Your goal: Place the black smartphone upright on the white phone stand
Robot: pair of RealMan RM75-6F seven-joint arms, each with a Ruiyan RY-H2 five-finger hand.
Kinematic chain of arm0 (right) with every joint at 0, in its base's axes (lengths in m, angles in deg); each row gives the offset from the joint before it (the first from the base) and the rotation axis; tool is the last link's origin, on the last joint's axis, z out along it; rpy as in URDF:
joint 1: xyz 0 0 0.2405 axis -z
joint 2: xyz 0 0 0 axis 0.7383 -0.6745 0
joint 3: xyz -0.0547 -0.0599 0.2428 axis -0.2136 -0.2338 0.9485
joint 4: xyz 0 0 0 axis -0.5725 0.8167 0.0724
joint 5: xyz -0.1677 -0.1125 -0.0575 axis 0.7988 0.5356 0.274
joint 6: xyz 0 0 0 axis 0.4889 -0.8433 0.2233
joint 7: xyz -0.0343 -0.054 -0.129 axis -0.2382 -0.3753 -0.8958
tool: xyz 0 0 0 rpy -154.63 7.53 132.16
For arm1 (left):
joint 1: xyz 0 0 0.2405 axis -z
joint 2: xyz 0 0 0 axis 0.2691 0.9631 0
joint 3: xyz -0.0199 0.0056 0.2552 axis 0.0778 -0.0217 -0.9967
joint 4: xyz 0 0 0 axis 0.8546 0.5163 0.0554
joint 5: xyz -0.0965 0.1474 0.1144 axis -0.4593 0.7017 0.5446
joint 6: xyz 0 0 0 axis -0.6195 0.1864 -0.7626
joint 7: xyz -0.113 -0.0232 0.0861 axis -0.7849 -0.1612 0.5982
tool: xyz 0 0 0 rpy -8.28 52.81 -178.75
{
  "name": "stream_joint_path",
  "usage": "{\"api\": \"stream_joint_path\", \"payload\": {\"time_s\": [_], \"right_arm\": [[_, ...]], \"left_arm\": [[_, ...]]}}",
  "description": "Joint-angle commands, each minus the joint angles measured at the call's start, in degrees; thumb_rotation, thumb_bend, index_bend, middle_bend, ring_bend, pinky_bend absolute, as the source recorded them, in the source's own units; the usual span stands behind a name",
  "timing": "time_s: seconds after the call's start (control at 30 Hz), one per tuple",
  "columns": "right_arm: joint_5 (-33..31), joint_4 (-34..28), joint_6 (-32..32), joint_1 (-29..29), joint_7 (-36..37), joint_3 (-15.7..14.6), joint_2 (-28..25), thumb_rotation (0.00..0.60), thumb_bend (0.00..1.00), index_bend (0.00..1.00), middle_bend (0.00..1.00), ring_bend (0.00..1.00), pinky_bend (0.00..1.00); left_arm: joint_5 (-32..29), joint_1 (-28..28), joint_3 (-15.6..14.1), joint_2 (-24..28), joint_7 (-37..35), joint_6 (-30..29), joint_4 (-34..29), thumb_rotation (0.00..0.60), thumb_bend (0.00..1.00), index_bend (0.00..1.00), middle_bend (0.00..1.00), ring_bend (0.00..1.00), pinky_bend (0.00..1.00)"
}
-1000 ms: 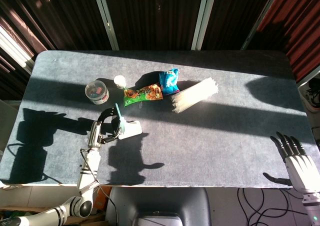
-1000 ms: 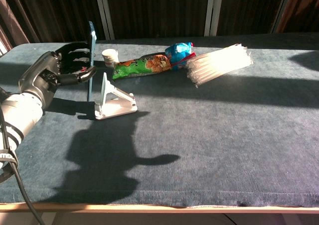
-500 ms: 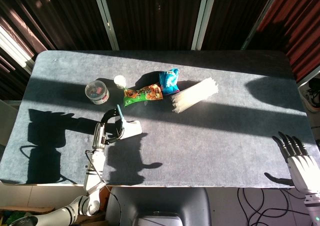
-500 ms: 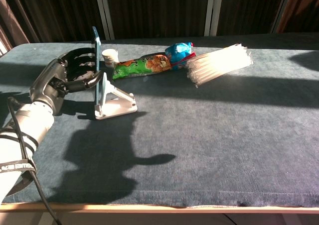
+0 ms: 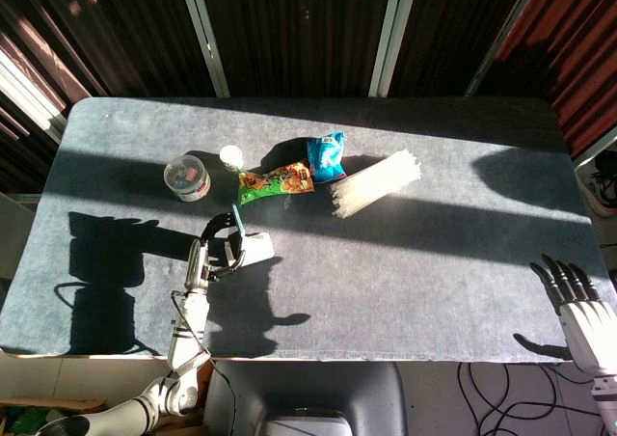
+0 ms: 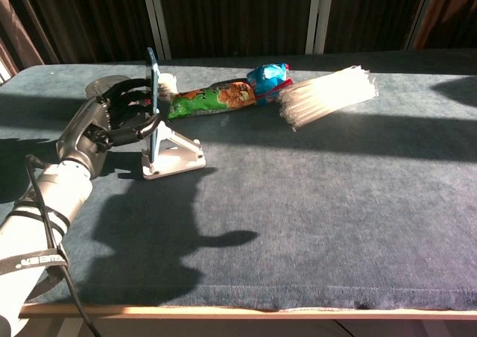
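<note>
since the earlier frames the left hand (image 6: 112, 124) has carried the black smartphone (image 6: 153, 102) rightward, from just beside the white phone stand (image 6: 173, 154) to against the stand's sloping back, and the arm now reaches further over the table. the right hand has drawn slightly back toward the near right edge.

nearest, the right hand (image 5: 582, 306) hangs off the near right corner of the table (image 6: 335, 225) in the head view, its dark fingers apart and holding nothing; the chest view does not show it. the left forearm comes in from the near left, and the left hand grips the smartphone, fingers curled around its left edge and thumb reaching toward the stand. the phone stands on its short edge, upright with a slight lean, its lower end at the stand's base; whether it rests fully in the lip cannot be told. the stand sits on the blue-grey cloth in the hand's shadow.

beyond the stand lie a green snack packet (image 6: 212, 98) and, touching its far end, a blue snack packet (image 6: 267, 74). just beside them to the right is a bundle of clear plastic straws (image 6: 328, 93). behind the phone stands a small white cup (image 6: 165, 83), and further left in the head view a round clear-lidded container (image 5: 187, 177).
</note>
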Motion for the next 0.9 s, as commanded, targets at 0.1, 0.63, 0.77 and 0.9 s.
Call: {"api": "stream_joint_path", "payload": {"time_s": [0.1,0.63,0.77,0.9], "right_arm": [[0.1,0.1,-0.1,0.06,0.2,-0.03,-0.05,0.6,0.18,0.0,0.0,0.0,0.0],[0.09,0.21,-0.2,0.16,0.32,0.02,-0.08,0.6,0.18,0.0,0.0,0.0,0.0],[0.12,0.22,-0.23,0.17,0.38,0.02,-0.09,0.6,0.18,0.0,0.0,0.0,0.0],[0.15,0.3,-0.24,0.17,0.5,0.02,-0.09,0.6,0.18,0.0,0.0,0.0,0.0]], "left_arm": [[0.13,0.45,-0.31,-1.36,-1.29,0.16,2.51,0.6,0.37,0.8,1.0,0.6,0.09],[0.49,1.14,-0.84,-3.77,-7.25,0.22,9.35,0.6,0.37,0.8,0.99,0.59,0.09],[0.46,1.21,-0.85,-3.97,-7.53,0.26,9.82,0.6,0.37,0.8,0.99,0.59,0.09],[0.15,1.33,-0.78,-4.38,-8.1,0.75,10.74,0.6,0.37,0.8,0.98,0.59,0.09]]}}
